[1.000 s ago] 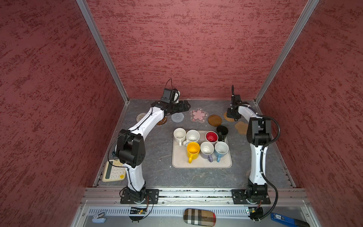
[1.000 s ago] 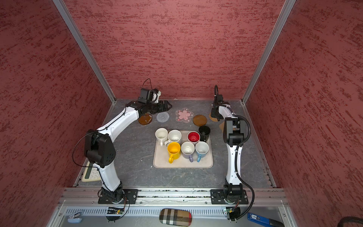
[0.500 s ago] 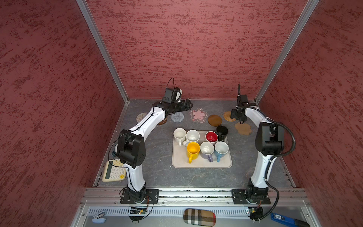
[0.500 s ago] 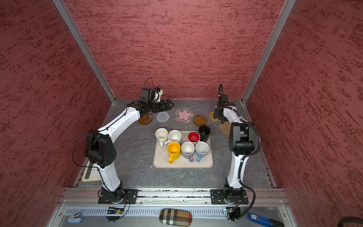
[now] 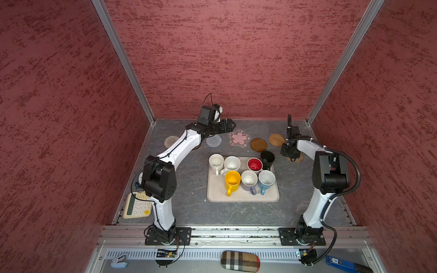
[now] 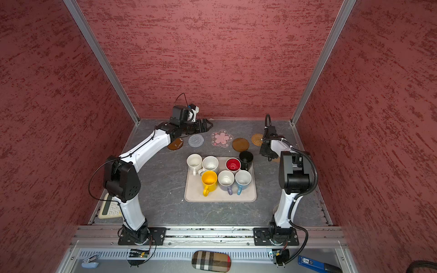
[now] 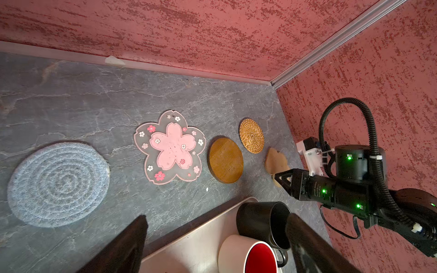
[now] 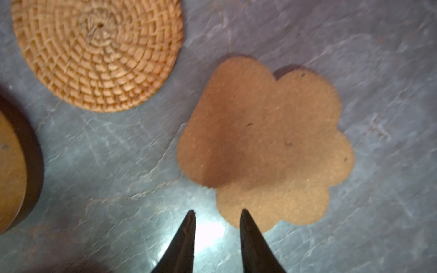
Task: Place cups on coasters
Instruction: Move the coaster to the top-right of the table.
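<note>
Cups (image 5: pixel 249 180), all seven, stand upright and crowded on the beige tray (image 5: pixel 243 199) in both top views, nearer the robot's base than the left gripper (image 5: pixel 230 124). That gripper hangs wide open and empty over the far tabletop (image 5: pixel 189 208), high above the grey woven coaster (image 5: pixel 213 141) and the pink flower coaster (image 5: pixel 239 138). No cup sits on a coaster yet, so I judge the task barely begun. The right gripper (image 5: pixel 293 158) points down just beside the black cup (image 5: pixel 267 157) and covers most of the lobed cork coaster (image 5: pixel 299 160). The left arm (image 6: pixel 146 146) hides part of one brown disc (image 6: pixel 175 144).

From the left wrist, that gripper's fingers (image 7: pixel 125 248) spread wide with nothing between them. Ahead lie the coasters in a spaced row, probably so that each takes one cup. The black cup and the red-lined cup (image 7: pixel 248 255) sit close to one finger, the red-lined one cut off by the frame. The other five are out of view.

From the right wrist, a blurred picture, the right gripper's jaws stand nearly together and the narrow gap holds nothing. The cork coaster lies just ahead of the tips, and the rattan round (image 8: pixel 97 54) lies farther ahead. Whether the tips touch the tabletop I cannot tell.
</note>
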Tool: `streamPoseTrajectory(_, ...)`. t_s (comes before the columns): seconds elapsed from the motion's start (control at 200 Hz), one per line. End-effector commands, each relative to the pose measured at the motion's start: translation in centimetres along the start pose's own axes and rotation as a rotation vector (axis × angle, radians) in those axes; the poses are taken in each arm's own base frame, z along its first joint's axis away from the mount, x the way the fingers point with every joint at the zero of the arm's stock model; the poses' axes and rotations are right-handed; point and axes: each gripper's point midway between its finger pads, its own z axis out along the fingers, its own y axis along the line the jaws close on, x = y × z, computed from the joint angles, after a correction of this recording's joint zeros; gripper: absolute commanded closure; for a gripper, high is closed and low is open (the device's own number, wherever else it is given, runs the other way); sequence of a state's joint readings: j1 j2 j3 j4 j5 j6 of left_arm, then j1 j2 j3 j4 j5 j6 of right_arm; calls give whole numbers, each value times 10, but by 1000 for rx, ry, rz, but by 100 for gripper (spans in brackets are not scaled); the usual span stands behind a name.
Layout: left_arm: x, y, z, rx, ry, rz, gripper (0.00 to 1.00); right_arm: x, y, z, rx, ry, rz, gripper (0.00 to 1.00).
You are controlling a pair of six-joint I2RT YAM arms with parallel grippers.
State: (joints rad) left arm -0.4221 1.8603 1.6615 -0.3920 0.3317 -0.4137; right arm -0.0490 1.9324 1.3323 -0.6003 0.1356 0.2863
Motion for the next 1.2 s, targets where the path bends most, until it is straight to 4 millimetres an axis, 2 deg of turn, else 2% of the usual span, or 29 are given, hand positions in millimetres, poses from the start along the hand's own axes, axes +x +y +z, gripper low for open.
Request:
streamPoseTrajectory(0.0, 3, -4, 3, 3, -2, 19, 7, -16, -10, 9, 22, -40, 42, 69)
streamPoseTrajectory(0.235, 2, -2, 5, -10, 3, 24, 7, -22, -25, 28, 38, -17, 70, 74)
streamPoseTrajectory(0.526, 2, 3, 12, -20, 10, 24, 7, -52, -36, 41, 43, -32, 106, 74)
streamPoseTrajectory(0.817, 0, 18, 20, -46, 23, 8, 7, -83, -36, 58, 32, -40, 116, 74)
streamPoseTrajectory(1.012, -7, 26, 24, -68, 28, 6, 7, -97, -35, 69, 26, -36, 123, 74)
streamPoseTrajectory(1.197, -14, 29, 26, -69, 26, 6, 7, -111, -33, 61, 2, -57, 133, 73)
